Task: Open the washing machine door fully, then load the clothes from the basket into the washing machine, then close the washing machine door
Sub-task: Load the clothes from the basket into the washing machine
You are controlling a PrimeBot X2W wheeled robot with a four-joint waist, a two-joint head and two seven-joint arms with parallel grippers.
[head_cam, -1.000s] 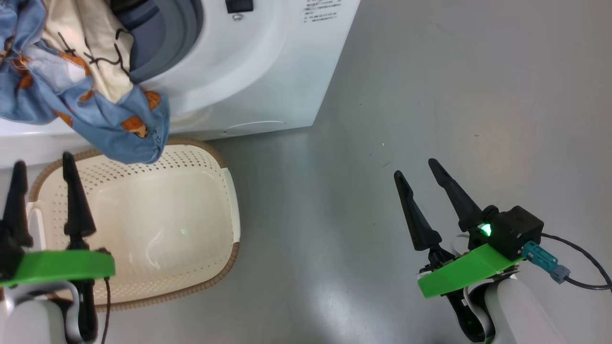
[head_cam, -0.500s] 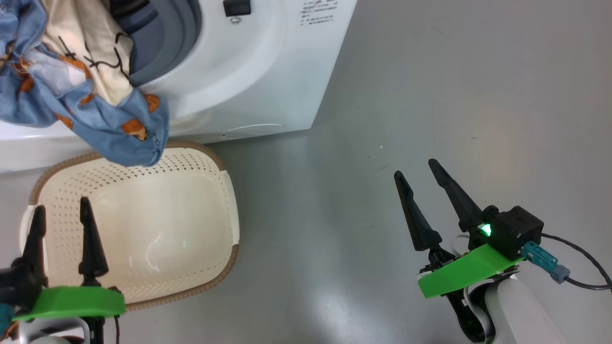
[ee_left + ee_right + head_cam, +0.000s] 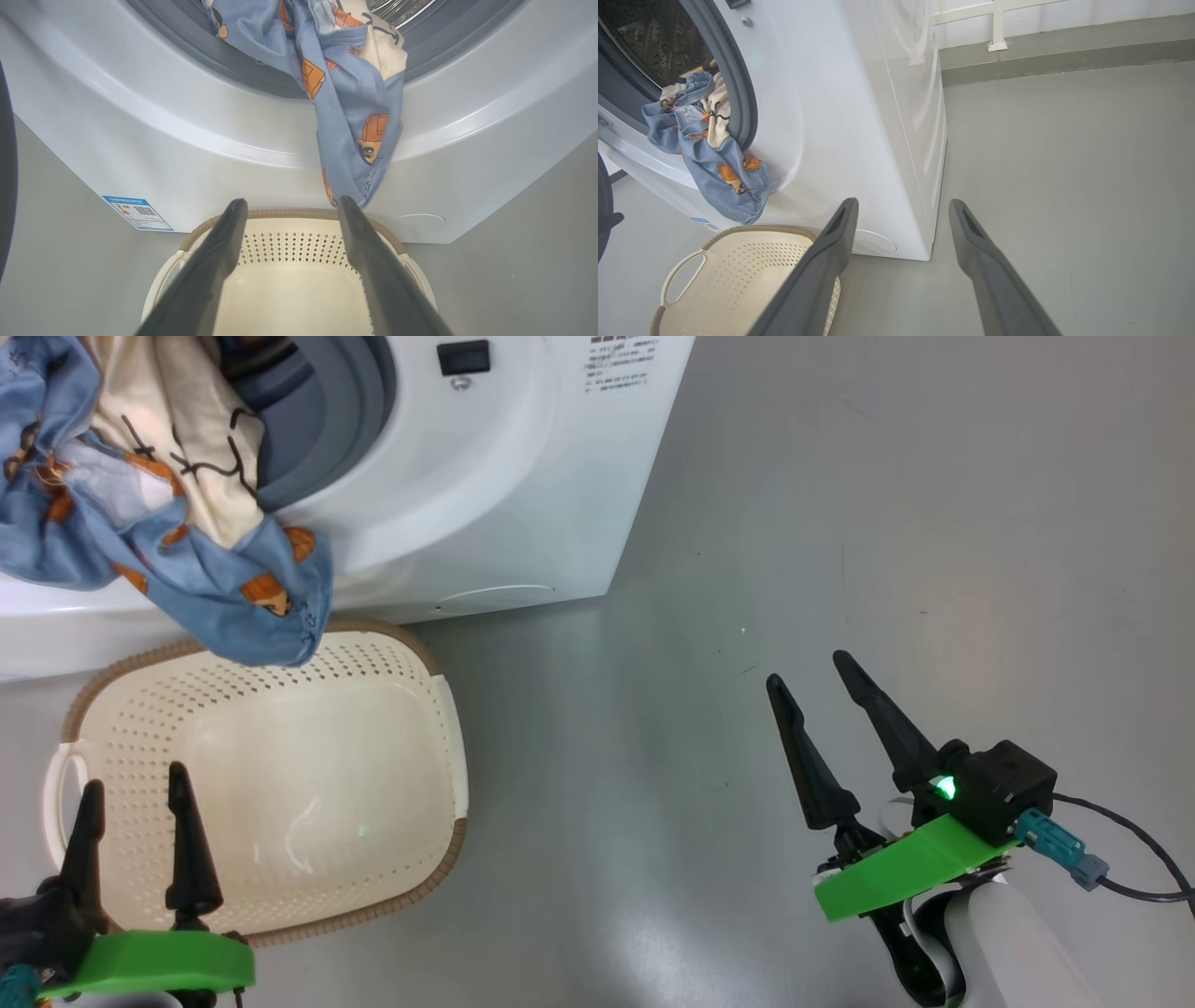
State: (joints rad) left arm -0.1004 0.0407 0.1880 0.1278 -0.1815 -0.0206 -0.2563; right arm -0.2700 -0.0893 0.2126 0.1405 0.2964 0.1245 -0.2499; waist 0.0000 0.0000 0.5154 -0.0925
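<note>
Over the gasket, clothes dangle; tuck them fully inside. Left gripper, right gripper: fingers spread, empty.

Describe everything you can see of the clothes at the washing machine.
The clothes are a soft, crumpled bundle: light blue fabric with orange prints, plus a cream piece with dark line drawings. They lie half inside the washing machine, across its grey gasket, and a blue fold hangs down the white front toward the basket rim; contact there cannot be told.
</note>
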